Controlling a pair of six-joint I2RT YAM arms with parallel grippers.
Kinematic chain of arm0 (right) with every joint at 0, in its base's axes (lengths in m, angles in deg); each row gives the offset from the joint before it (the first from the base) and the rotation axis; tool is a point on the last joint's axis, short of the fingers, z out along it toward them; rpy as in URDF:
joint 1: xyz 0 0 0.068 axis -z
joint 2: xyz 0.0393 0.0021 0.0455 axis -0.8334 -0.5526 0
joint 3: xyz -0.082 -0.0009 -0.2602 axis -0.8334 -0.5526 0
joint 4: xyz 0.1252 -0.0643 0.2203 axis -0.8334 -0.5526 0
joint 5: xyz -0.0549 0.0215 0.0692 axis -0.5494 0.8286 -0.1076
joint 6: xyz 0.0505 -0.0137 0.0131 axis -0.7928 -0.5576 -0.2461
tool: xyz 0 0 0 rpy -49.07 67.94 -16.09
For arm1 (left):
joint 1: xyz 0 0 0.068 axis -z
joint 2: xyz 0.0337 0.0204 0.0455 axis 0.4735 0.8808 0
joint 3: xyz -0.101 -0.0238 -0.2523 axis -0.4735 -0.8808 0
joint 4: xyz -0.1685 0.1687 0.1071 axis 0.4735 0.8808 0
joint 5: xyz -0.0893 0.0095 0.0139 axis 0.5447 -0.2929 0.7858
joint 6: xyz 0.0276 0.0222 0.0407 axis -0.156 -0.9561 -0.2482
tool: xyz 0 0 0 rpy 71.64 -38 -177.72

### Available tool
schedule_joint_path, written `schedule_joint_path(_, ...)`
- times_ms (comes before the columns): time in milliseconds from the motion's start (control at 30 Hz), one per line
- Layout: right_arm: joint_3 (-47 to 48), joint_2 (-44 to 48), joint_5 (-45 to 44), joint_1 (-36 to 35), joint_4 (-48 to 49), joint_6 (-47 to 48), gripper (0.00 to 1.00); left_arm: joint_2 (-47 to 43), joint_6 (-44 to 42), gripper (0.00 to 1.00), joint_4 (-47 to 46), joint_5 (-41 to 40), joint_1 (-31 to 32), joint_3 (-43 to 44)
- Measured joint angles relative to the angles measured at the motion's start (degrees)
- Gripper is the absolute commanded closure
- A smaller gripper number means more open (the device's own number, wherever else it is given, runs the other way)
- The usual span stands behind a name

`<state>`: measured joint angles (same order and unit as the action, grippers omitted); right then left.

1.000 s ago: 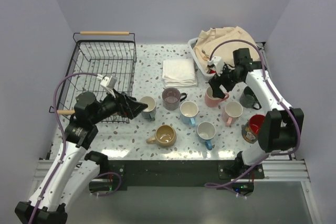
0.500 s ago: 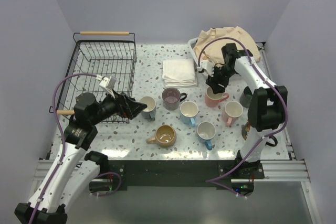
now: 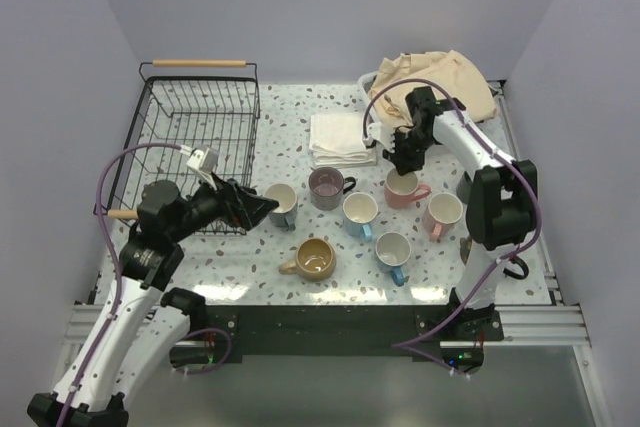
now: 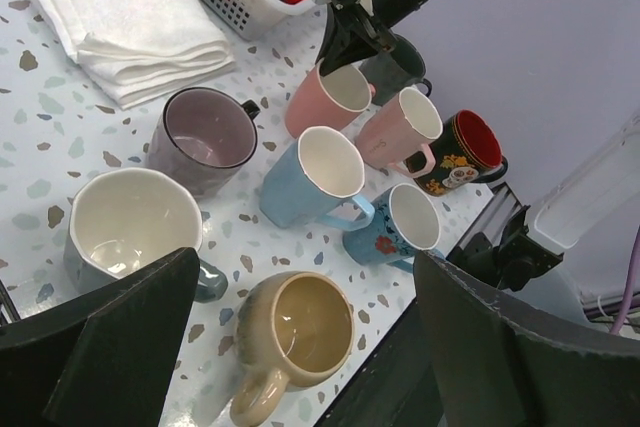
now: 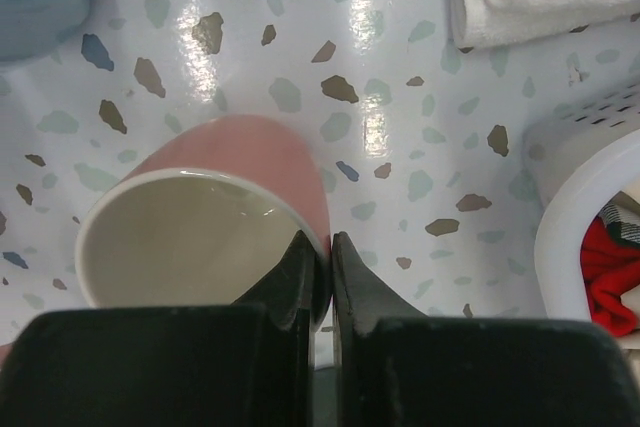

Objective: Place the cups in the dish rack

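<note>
My right gripper (image 3: 403, 160) is shut on the rim of the pink cup (image 3: 402, 191). In the right wrist view one finger is inside the pink cup (image 5: 250, 162) and one outside, the gripper (image 5: 328, 247) pinching its wall. My left gripper (image 3: 262, 207) stands open beside the grey-teal cup (image 3: 283, 203), holding nothing. Through its wide gap (image 4: 305, 267) I see the tan cup (image 4: 295, 332). The mauve (image 3: 326, 187), light blue (image 3: 359, 213), blue-handled white (image 3: 393, 250) and pale pink (image 3: 441, 213) cups stand upright. The black wire dish rack (image 3: 243, 107) sits at the far left.
A folded white towel (image 3: 341, 137) lies behind the cups. A white tub (image 3: 372, 87) with beige cloth stands at the back right, close to my right gripper. A dark patterned mug (image 4: 462, 152) and a dark grey one (image 4: 395, 62) stand near the right edge.
My right arm turned and came down at the pink cup, and its jaws closed on the rim. The left arm has barely moved.
</note>
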<state>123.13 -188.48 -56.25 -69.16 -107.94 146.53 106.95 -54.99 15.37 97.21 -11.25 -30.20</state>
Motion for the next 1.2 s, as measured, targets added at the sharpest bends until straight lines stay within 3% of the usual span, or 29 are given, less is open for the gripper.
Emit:
schedule_joint_path(200,-0.42,1.68,1.77,-0.02,2.38,-7.45,1.00,0.83,2.99,0.09,-2.62,1.31,0.00,0.02)
schedule_joint_path(467,-0.85,16.33,8.33,2.10,12.81,-30.73,1.00,5.68,10.75,0.09,-13.53,3.87,1.66,0.57)
schedule_joint_path(567,-3.72,24.09,9.64,3.30,21.09,-43.91,1.00,8.00,13.29,0.08,-17.70,2.34,5.18,1.27)
schedule_joint_path(700,-8.33,30.86,10.67,3.69,29.97,-61.48,1.00,13.20,15.17,0.06,-23.28,-2.75,15.02,3.56)
schedule_joint_path(900,-14.36,35.65,13.18,3.43,39.15,-84.96,1.00,27.26,16.57,0.05,-31.47,-11.04,27.50,10.01)
schedule_joint_path(1200,-24.59,43.82,20.87,3.43,54.64,-112.21,1.00,37.35,21.99,0.05,-41.05,-18.80,31.69,13.27)
